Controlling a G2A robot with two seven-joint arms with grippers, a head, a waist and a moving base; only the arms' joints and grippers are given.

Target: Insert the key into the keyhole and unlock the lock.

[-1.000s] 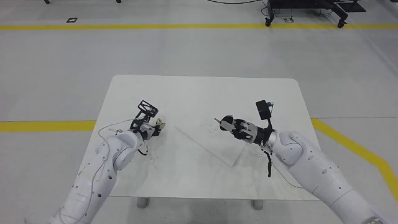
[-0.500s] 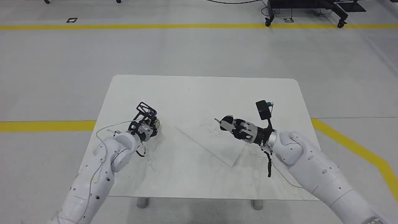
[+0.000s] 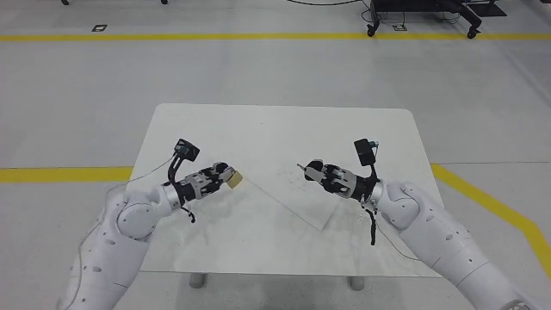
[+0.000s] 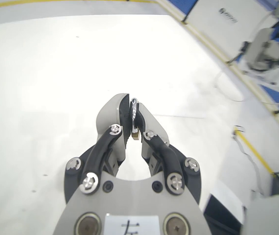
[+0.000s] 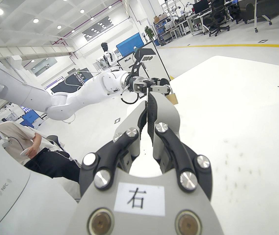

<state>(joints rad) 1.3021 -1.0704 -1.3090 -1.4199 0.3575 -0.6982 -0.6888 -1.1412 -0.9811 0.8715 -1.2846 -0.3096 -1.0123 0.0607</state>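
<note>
Pre-insertion: left gripper [image 4: 132, 110] clamps the padlock [image 3: 233, 180], right gripper [image 3: 312, 170] pinches the key [image 3: 300, 167], well apart; the next move likely demands alignment.

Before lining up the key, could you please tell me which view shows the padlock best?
The right wrist view: the padlock shows its brass body, held in the left gripper. The top view shows it as a small brass block; the left wrist view, just its shackle edge-on between the pads.

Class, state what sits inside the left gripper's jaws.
A padlock. The jaws of the left gripper pinch its silver shackle; its brass body hangs beneath. The pads cover the shackle's sides.
</note>
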